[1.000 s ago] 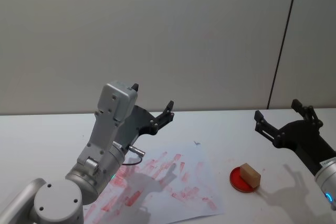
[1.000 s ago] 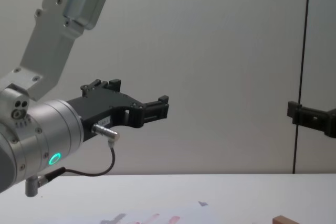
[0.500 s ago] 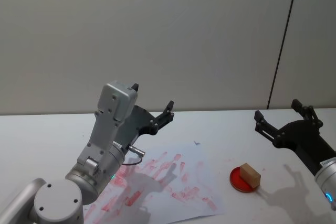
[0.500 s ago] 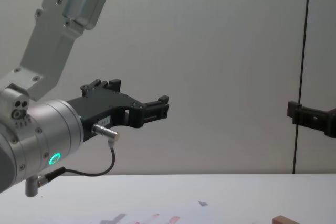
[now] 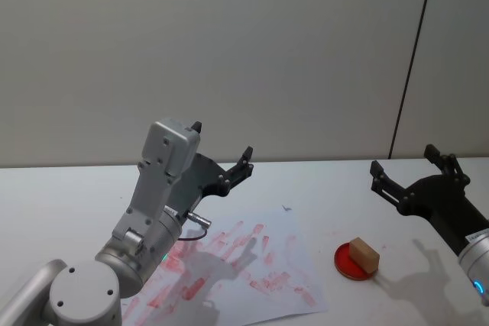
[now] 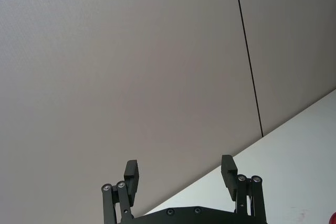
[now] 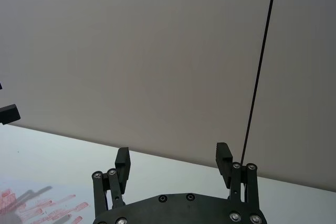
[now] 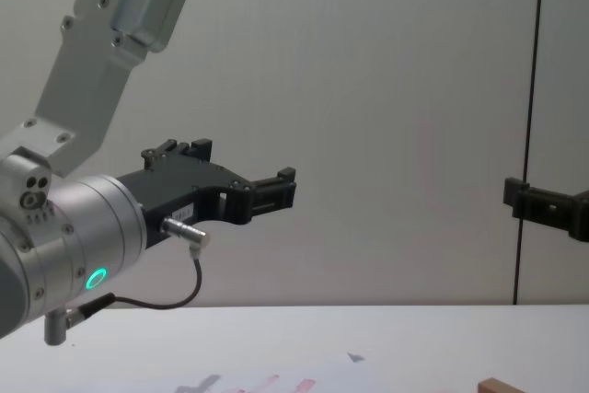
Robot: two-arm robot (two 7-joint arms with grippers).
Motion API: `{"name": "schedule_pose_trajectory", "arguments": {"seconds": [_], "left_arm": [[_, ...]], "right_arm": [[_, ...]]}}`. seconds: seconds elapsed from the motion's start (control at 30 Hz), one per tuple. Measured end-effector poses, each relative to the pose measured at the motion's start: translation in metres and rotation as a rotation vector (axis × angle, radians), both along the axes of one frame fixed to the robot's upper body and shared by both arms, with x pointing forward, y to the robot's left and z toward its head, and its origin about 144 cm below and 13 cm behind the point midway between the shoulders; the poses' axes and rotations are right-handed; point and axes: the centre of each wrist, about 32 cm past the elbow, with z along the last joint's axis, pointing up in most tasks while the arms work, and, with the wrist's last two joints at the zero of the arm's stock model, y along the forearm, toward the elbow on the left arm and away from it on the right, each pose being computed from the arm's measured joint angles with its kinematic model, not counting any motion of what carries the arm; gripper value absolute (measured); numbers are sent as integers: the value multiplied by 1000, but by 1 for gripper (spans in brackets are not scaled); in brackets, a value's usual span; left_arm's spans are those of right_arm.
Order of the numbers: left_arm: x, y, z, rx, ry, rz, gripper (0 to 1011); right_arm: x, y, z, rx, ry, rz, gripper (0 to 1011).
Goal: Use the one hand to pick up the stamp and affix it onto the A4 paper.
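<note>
We face a plain grey wall (image 5: 229, 36) with a thin dark vertical seam (image 5: 412, 59) toward its right. Below it the white table (image 5: 69, 188) spreads across the whole head view.

The silver left arm (image 5: 157, 188) rises large over the table's left half. Its wrist carries a green-lit ring (image 8: 95, 278) and a looped black cable (image 8: 156, 301). The black left tool (image 5: 221, 138) at its end is held well up off the table, aimed toward the wall. Its fingers are spread wide apart, and its shadow falls on the sheet below.

The flat white A4 paper (image 5: 237, 265) lies on the table before the centre, turned at an angle. Smeared red-pink prints cover most of its near and left part, and we see a small grey mark (image 5: 286, 208) at its far corner.

On the right, the black right tool (image 5: 403, 158) hangs above the table. Its silver wrist (image 5: 474, 253) shows a blue-lit ring (image 5: 479, 288) at the head view's right edge. Its fingers are spread wide open, as the right wrist view shows plainly, and it is not touching the stamp, which sits nearer to us and a little to the left.

A round red pad (image 5: 345, 263) lies on the table near the paper's right edge, with a strip of bare table between them. The small rectangular stamp (image 5: 364, 255) of light brown wood stands on the right part of this pad, its darker face turned toward us. It is well apart from both tools and off the paper.
</note>
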Motion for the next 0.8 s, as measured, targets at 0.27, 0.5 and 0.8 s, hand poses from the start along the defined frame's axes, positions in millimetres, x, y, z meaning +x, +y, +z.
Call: {"name": "schedule_pose_trajectory", "arguments": {"seconds": [0.27,0.5,0.8], "left_arm": [[0,0,0,0,0,0,1001],[0,0,0,0,0,0,1002],[0,0,0,0,0,0,1002]], "right_arm": [[0,0,0,0,0,0,1003],[0,0,0,0,0,0,1003],[-4,-5,-2,-4,15,-1,1004]]}}
